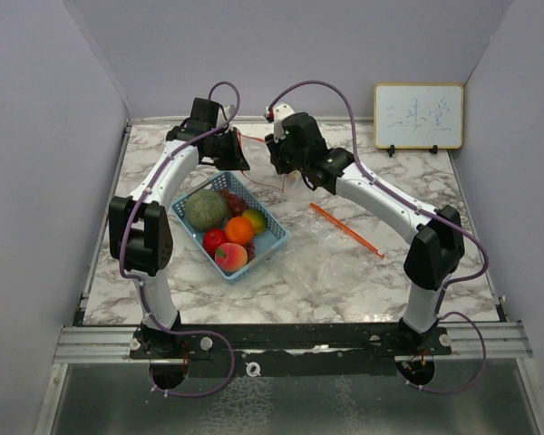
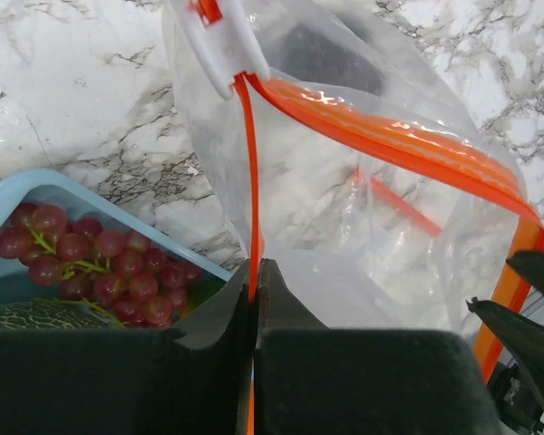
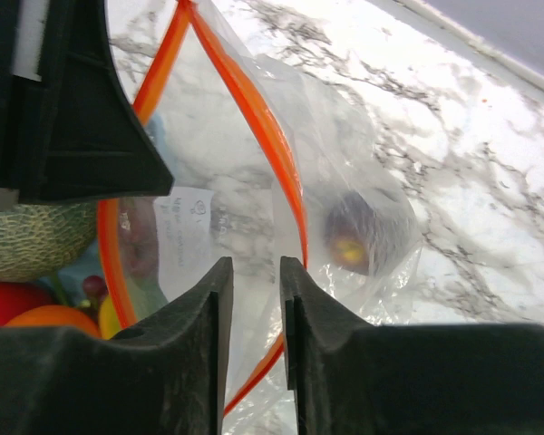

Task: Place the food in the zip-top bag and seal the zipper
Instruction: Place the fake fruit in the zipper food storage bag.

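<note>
My left gripper is shut on the orange zipper edge of a clear zip-top bag, held up at the back middle of the table. The bag's white slider sits at the top corner. My right gripper is at the bag's other side, its jaws a narrow gap apart over the plastic by the orange rim. A dark purple fruit lies inside the bag. The melon, orange, peach, red apple and grapes lie in the basket.
The light-blue basket stands left of centre on the marble table, just below my left gripper. An orange strip with flat clear plastic lies to the right of the basket. A small whiteboard stands at the back right.
</note>
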